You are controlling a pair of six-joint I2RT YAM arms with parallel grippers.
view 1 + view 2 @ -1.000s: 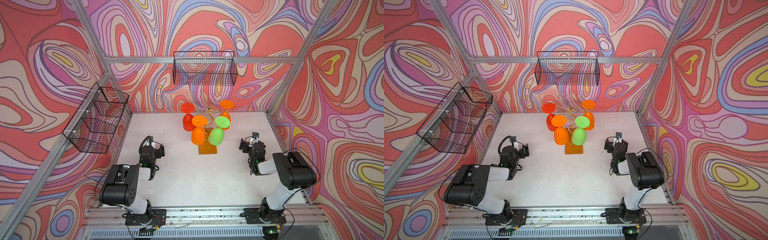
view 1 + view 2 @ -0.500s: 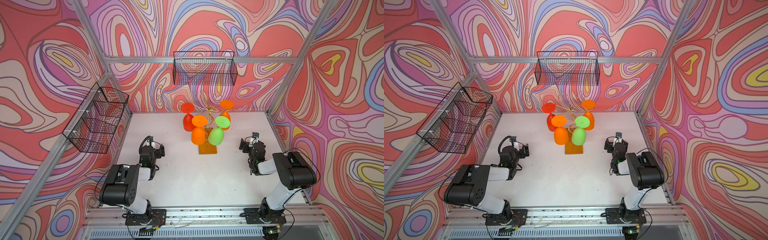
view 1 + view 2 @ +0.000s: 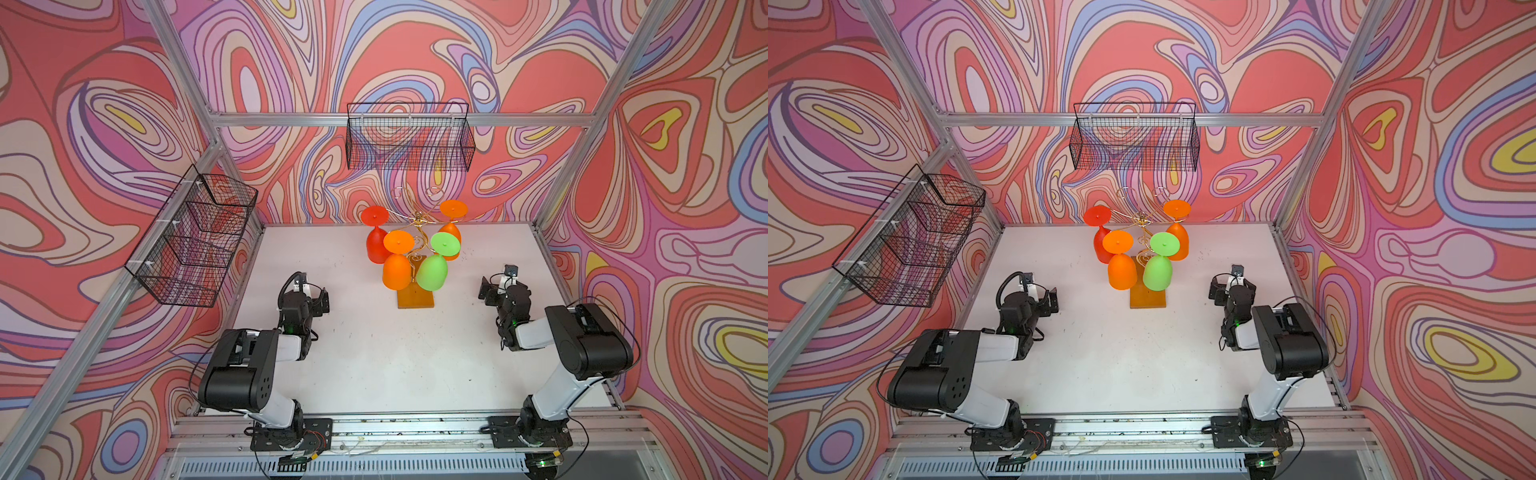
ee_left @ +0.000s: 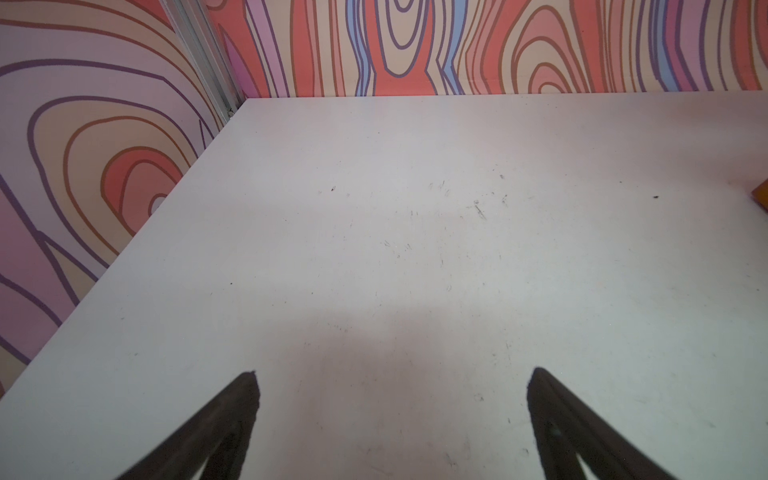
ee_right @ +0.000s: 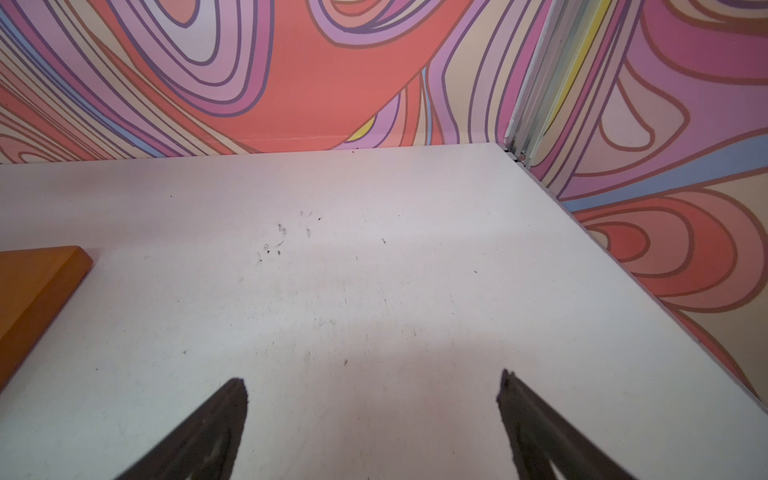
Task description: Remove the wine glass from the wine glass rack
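On table (image 3: pixel 374 365) | wine glass rack (image 3: pixel 415 298) holds four wine glasses (image 3: pixel 432 272) | left gripper (image 4: pixel 393 372), right gripper (image 5: pixel 372 376) both spread, empty

rack (image 3: pixel 417 219): thin gold wire tree with curled hook arms, upright, at the back-centre of the surface (image 3: pixel 374 353)
base (image 3: pixel 414 298): orange-brown rectangular slab, flat on the surface; its edge also shows in both wrist views
glasses: four, all hung bowl down and foot up
red glass (image 3: pixel 377 245): back left arm
front orange glass (image 3: pixel 397 270): front left arm, over the base
green glass (image 3: pixel 432 272): front right arm, slightly tilted, just beside the front orange glass
back orange glass (image 3: pixel 451 232): back right arm, partly hidden behind the green glass
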